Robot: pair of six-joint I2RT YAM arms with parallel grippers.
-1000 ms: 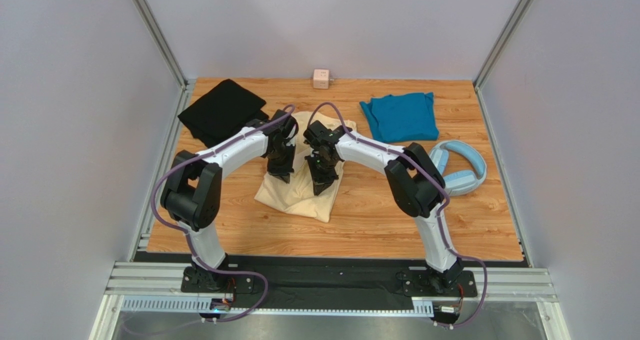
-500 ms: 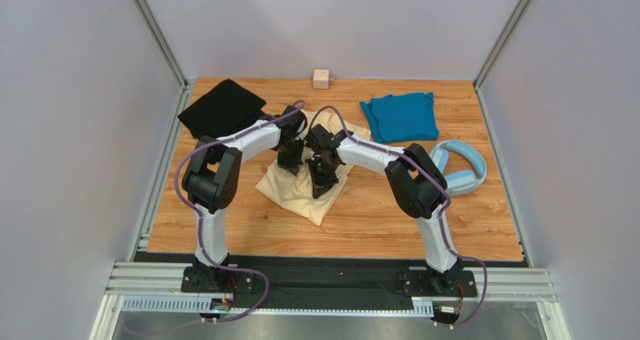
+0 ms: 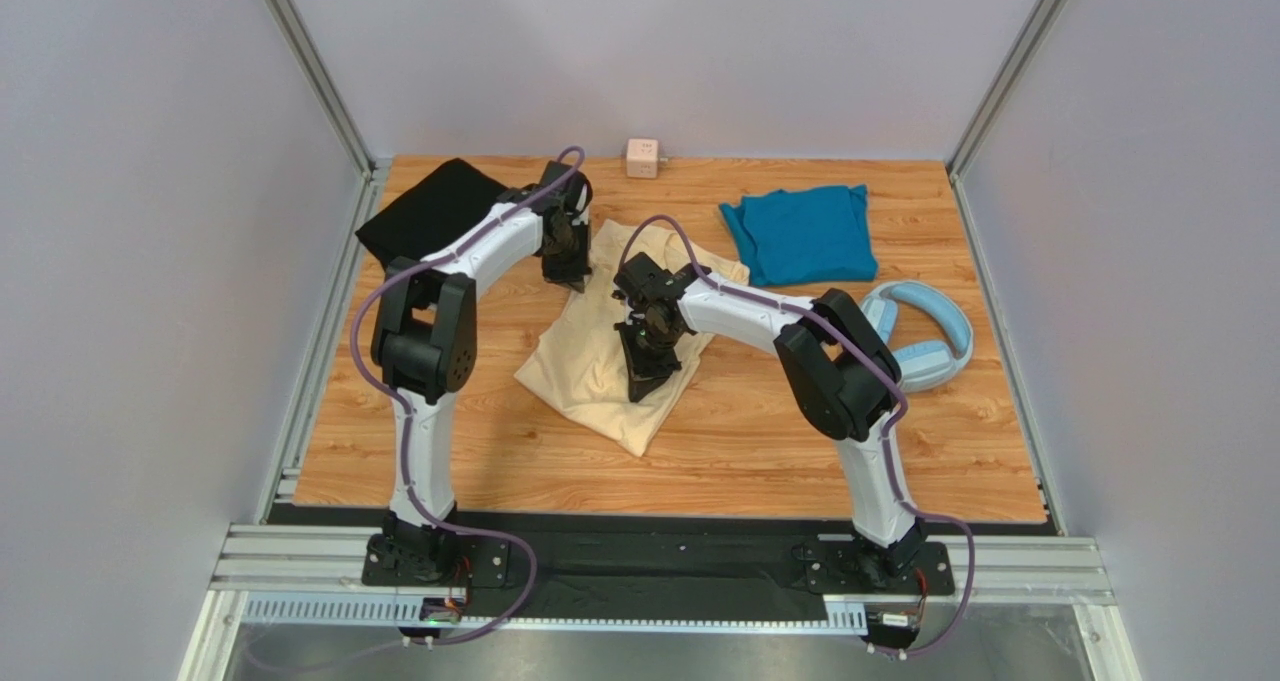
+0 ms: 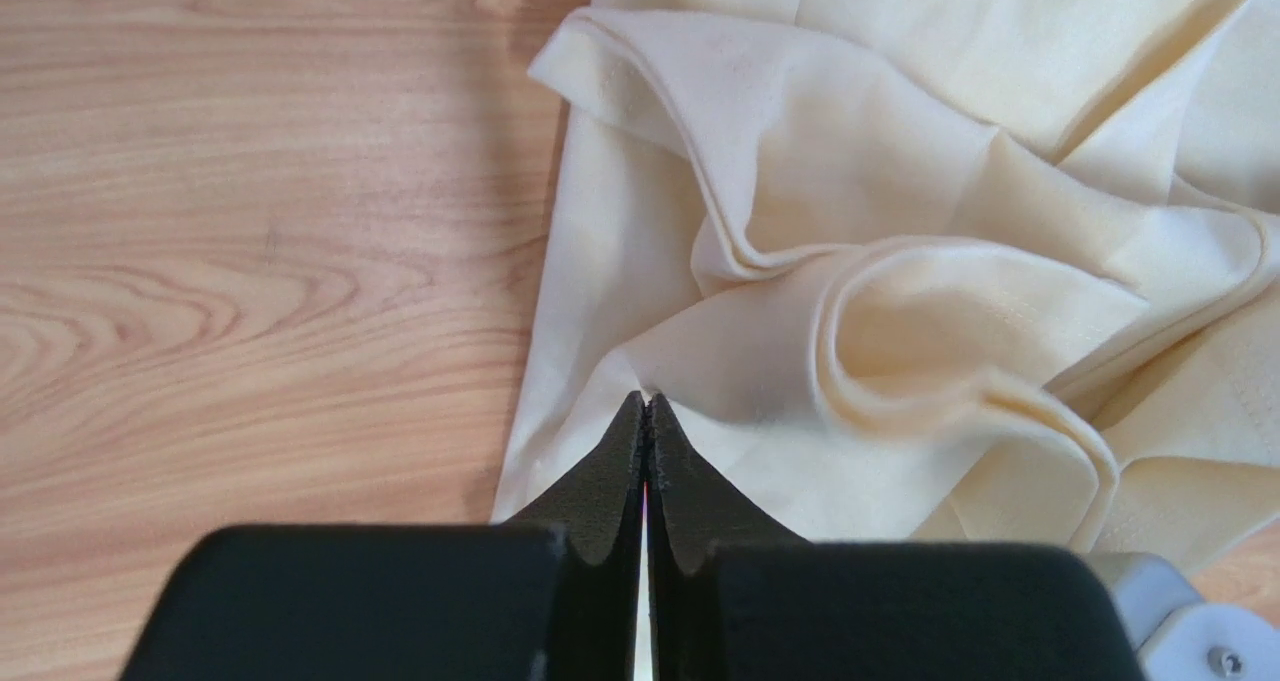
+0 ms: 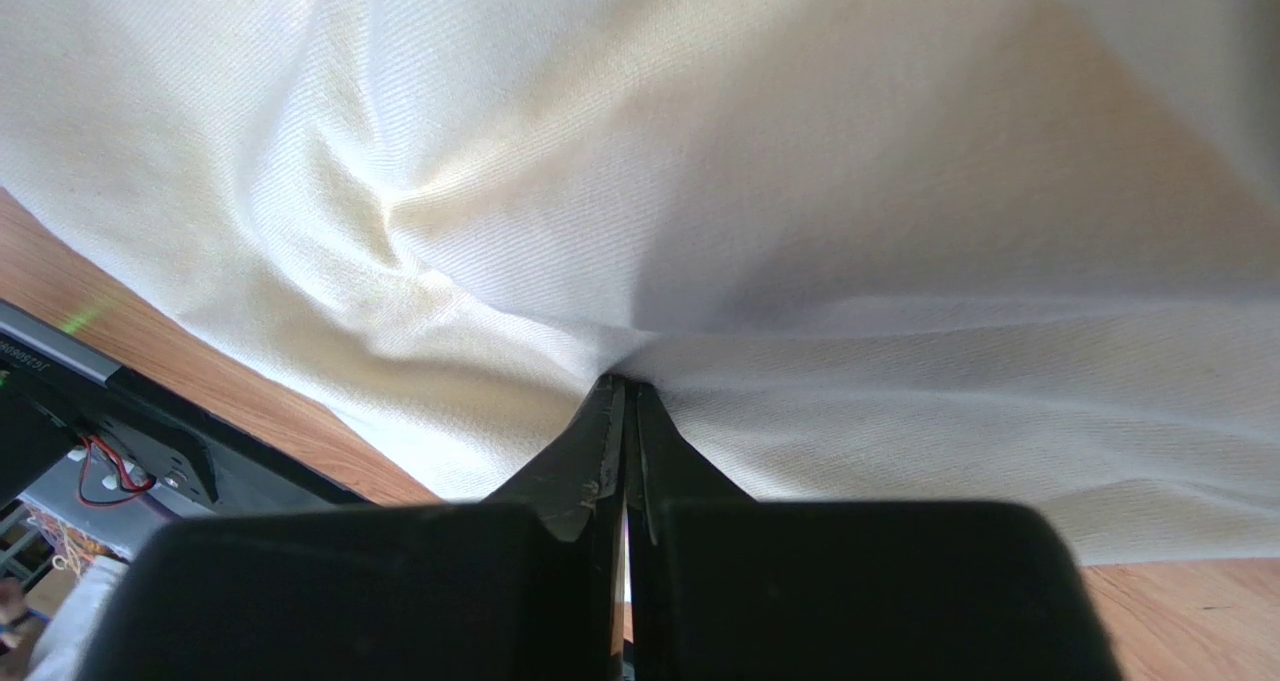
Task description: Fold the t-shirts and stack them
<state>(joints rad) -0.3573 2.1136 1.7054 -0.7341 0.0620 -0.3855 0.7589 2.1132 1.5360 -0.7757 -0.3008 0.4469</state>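
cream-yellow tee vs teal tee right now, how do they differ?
Pose: the pale cream-yellow cloth t-shirt lies rumpled mid-table; the teal blue cloth t-shirt sits roughly folded at far right.
Contact: left gripper and right gripper are shut on the cream-yellow one; the teal one is untouched.
Footprint: cream-yellow covers more table than teal.
Shared: both plain cloth on the wooden table.

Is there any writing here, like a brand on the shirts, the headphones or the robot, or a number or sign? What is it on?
No readable text in any view.
The cream shirt, teal shirt and black shirt show no print or tag.
The headphones, pink cube, left arm and right arm show no legible marking; any would be too small to read.
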